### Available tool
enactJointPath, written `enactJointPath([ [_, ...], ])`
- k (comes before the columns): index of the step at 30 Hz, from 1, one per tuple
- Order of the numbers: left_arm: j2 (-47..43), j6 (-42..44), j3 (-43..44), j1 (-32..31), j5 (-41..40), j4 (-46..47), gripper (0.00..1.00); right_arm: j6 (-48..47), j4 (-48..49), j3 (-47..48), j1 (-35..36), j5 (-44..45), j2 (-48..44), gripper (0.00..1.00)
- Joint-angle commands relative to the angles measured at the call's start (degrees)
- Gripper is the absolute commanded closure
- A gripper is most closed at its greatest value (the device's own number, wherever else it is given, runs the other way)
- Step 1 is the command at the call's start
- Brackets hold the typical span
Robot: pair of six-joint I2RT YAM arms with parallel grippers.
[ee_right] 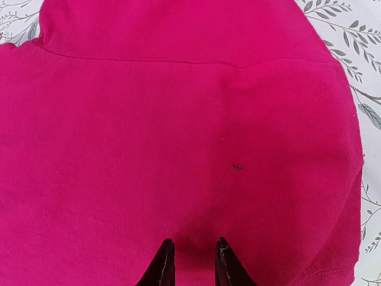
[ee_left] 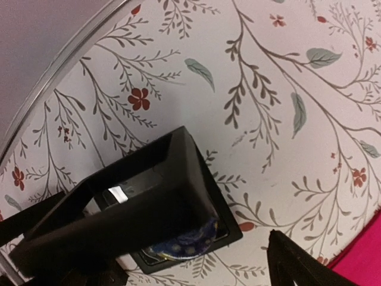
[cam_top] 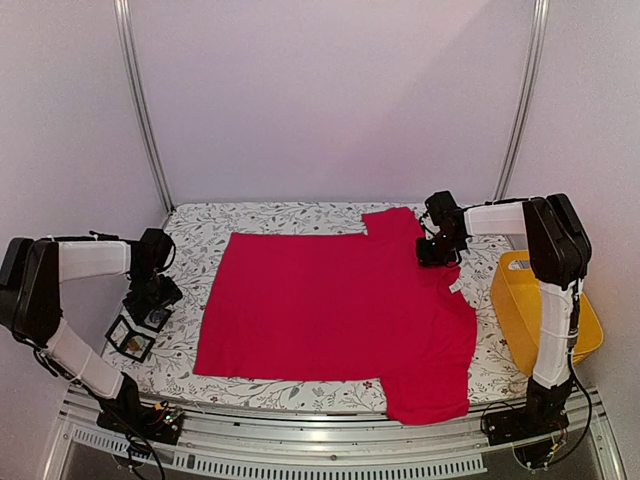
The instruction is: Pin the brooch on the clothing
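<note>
**Top view.**
- Red T-shirt (cam_top: 335,310): spread flat across the middle of the floral tablecloth (cam_top: 270,218), with its sleeves toward the right.
- Left gripper (cam_top: 152,300): at the left edge, over a small black box (cam_top: 131,340), well apart from the shirt.
- Right gripper (cam_top: 438,250): on the shirt's far right shoulder.
- Yellow bin (cam_top: 545,310): on the right edge of the table.

**Left wrist view.**
- Box: lid raised.
- Brooch (ee_left: 184,245): dark blue and round with gold specks. It lies in the box base, partly hidden by the lid.
- Left gripper: jaws released and spread wide, grasping nothing.

**Right wrist view.**
- Right gripper: jaws nearly together, with the tips on the red cloth. Cannot tell whether the fabric is pinched.
</note>
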Motion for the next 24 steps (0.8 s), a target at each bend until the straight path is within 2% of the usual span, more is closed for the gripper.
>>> enactJointPath([
  [1, -0.7, 1.1, -1.6, 2.8, 1.1, 2.1, 0.1, -1.0, 1.0, -0.6, 0.2, -1.2, -2.0, 0.77],
  [6, 0.5, 2.2, -2.5, 4.2, 2.6, 4.0, 0.14, -1.3, 1.1, -0.7, 0.2, -1.2, -1.9, 0.77],
  [12, 1.2, 2.7, -4.0, 4.6, 4.5, 6.6, 0.28, -1.5, 0.9, -0.6, 0.2, -3.3, -1.8, 0.77],
  [18, 3.2, 3.5, -4.8, 4.8, 4.9, 8.5, 0.34, -1.8, 0.9, -0.5, 0.2, -2.7, -1.8, 0.77],
  [24, 4.8, 4.2, -5.0, 5.0, 4.8, 9.1, 0.48, -2.0, 0.7, -0.4, 0.2, -2.5, -1.6, 0.76],
])
